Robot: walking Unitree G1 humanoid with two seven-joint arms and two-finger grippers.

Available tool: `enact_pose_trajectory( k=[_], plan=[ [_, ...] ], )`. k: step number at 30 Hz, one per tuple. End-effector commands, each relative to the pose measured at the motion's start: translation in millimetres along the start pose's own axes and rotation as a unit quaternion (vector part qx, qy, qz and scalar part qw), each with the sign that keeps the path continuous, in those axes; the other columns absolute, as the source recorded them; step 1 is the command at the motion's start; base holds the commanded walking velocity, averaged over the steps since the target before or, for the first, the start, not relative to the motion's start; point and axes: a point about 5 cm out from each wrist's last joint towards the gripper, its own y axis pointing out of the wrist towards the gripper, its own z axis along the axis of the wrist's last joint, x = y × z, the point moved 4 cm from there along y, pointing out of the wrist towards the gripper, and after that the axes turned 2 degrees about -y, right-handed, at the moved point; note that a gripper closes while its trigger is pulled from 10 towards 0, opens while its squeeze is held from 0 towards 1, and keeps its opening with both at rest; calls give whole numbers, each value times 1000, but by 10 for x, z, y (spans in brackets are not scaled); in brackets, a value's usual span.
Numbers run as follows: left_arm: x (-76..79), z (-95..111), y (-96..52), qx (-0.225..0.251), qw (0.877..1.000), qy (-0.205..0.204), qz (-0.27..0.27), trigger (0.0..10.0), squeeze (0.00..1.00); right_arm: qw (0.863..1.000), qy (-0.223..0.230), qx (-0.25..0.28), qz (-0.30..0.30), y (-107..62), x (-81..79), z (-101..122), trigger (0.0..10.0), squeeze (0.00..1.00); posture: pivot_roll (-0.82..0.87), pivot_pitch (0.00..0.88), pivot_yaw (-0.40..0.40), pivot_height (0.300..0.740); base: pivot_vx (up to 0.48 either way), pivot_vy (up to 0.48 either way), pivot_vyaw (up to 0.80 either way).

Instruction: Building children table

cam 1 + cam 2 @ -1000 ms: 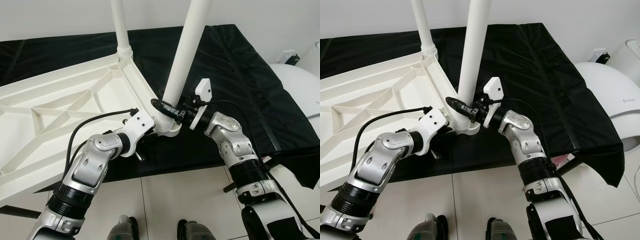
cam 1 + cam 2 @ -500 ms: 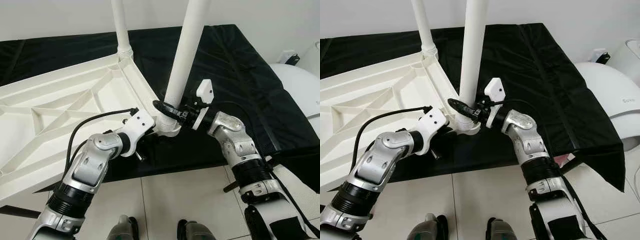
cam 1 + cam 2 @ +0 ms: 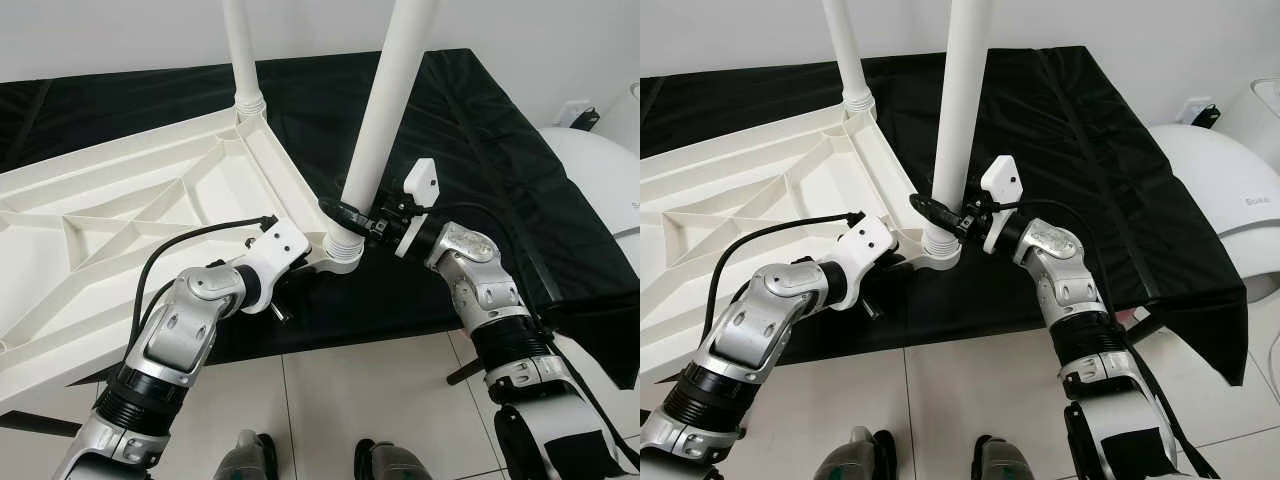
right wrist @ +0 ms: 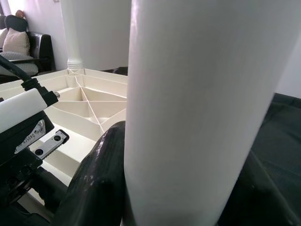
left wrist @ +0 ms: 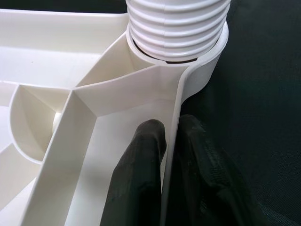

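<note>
Lying tabletop: the white ribbed plastic children's tabletop [image 3: 110,220] is lying upside down on the black cloth-covered surface [image 3: 450,130], taking up the left of the scene.
Left gripper: the left gripper [image 5: 171,155] is pinching the tabletop's thin near rim wall, one black finger [image 5: 141,165] on each side, just beside the round corner socket [image 3: 338,258].
Far leg: a white plastic tube leg [image 3: 240,50] is standing upright in the far corner.
Near leg: a second white tube leg [image 3: 385,110] is standing in the corner socket, leaning slightly right, its threaded end [image 5: 176,28] sitting in the collar.
Right gripper: the right gripper [image 3: 345,213] is clasping this near leg low down, just above the socket.
</note>
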Motion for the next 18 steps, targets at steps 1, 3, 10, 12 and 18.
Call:
enact_pose_trajectory(
  k=[1,3,10,12,18],
  plan=[
    [-26,-7,-7,-5,1000,-1,16,10000,0,1000,5,-19,8,-16,-42,-95,10000,0,-71,174,13,740,0,0,0],
    [-24,-2,-7,-4,1000,-1,16,10000,0,1000,5,-19,12,-12,-53,-97,10000,0,-71,175,13,740,0,0,0],
    [-12,15,-4,-2,1000,-2,15,10000,0,999,4,-24,29,3,-85,-111,10000,0,-74,177,11,740,0,0,0],
    [-6,28,-2,1,1000,-3,15,10000,0,998,-1,-33,51,31,-106,-119,10000,0,-73,181,7,740,0,0,0],
    [-2,30,-10,1,1000,-4,15,10000,0,996,-16,-45,73,61,-110,-116,10000,0,-71,181,6,740,0,0,0]
  ],
)
